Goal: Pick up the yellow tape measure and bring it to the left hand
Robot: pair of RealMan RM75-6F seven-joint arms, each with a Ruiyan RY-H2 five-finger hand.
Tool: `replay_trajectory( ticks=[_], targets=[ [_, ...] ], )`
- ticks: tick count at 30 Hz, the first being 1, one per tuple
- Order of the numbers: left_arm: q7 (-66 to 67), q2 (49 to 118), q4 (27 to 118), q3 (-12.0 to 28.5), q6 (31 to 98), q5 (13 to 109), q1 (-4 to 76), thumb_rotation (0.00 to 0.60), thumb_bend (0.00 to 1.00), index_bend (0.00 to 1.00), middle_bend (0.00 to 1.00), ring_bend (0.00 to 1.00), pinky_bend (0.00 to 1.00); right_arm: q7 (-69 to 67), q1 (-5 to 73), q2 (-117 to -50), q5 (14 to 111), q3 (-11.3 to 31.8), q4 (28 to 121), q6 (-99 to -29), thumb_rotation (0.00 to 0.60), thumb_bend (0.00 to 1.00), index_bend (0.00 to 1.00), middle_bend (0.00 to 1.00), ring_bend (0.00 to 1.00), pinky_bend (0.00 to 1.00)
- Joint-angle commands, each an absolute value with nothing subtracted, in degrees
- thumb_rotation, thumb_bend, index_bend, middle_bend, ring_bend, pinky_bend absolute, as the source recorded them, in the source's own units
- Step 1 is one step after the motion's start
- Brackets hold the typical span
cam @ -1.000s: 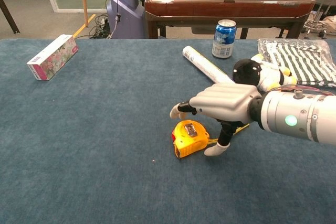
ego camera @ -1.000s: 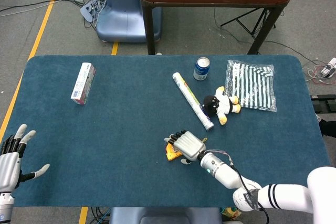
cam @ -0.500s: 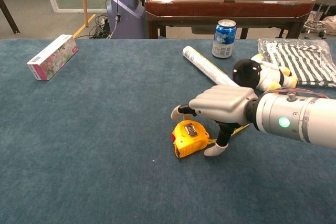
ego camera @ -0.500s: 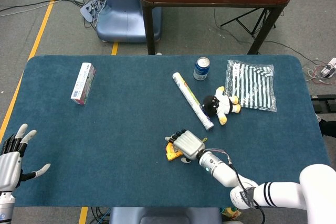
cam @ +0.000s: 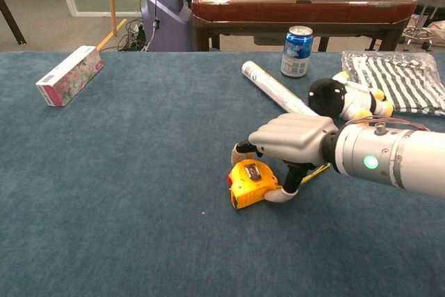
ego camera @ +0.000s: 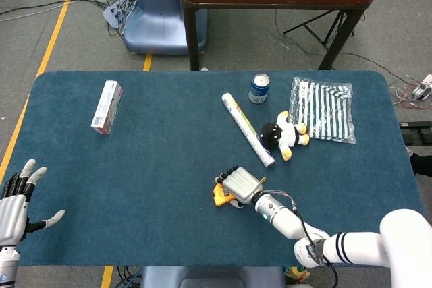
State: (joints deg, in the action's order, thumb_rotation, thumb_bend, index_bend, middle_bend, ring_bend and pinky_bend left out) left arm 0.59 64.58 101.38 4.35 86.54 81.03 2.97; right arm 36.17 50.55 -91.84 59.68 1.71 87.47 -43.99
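A: Where's the yellow tape measure (cam: 252,181)?
B: On the blue felt counter (cam: 125,172), boxy plastic, right hand (cam: 292,140) curled round it, thumb touching.
A: Left hand (ego camera: 17,200)?
B: Spread, empty, counter's edge.

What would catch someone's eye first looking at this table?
The right hand arched over the yellow tape measure near the table's front, fingers curling down around it. Behind sit a black-headed plush doll and blue can; the left hand waits open, far left.
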Motion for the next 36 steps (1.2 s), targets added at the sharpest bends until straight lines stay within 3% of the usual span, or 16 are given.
replay_trajectory(
  ticks=[1, 7, 11, 19, 23, 36],
  targets=[
    [0.5, 64.6, 101.4, 4.3, 86.6, 81.0, 2.9, 0.6, 0.11, 0.14, 0.01, 0.0, 0.0, 36.0, 50.7, -92.1, 59.8, 1.7, 87.2, -44.1, 0.6, 0.43, 0.3, 0.35, 0.28, 0.25],
    [0.8, 64.4, 101.2, 4.5, 86.2, 80.9, 3.2, 0.6, 0.11, 0.14, 0.01, 0.0, 0.0, 32.9, 49.8, -92.5, 62.6, 2.4, 87.3, -46.9, 0.6, 0.54, 0.5, 0.52, 0.42, 0.33],
    [0.9, 63.8, 101.6, 4.8, 84.9, 81.0, 4.1, 0.6, 0.11, 0.14, 0.01, 0.0, 0.0, 31.1, 49.2, -92.1, 64.5, 2.9, 87.6, -48.5, 0.6, 0.56, 0.58, 0.59, 0.5, 0.36],
    [-0.3, 61.8, 103.8, 7.9, 75.6, 79.2, 11.2, 0.6, 0.11, 0.14, 0.01, 0.0, 0.0, 33.3, 49.7, -90.7, 60.0, 7.5, 92.6, -52.1, 0.6, 0.57, 0.61, 0.61, 0.53, 0.36],
    [-0.7, 62.6, 104.1, 9.6, 71.3, 76.6, 14.6, 0.6, 0.11, 0.04, 0.01, 0.0, 0.0, 37.1, 51.0, -91.1, 54.9, 10.5, 95.6, -54.6, 0.6, 0.6, 0.61, 0.61, 0.53, 0.36],
    [2.9, 66.9, 104.9, 13.4, 67.7, 71.3, 21.2, 0.6, 0.11, 0.0, 0.01, 0.0, 0.0, 48.3, 58.3, -96.0, 39.9, 17.0, 100.1, -62.0, 0.6, 0.62, 0.62, 0.61, 0.53, 0.36]
  ],
)
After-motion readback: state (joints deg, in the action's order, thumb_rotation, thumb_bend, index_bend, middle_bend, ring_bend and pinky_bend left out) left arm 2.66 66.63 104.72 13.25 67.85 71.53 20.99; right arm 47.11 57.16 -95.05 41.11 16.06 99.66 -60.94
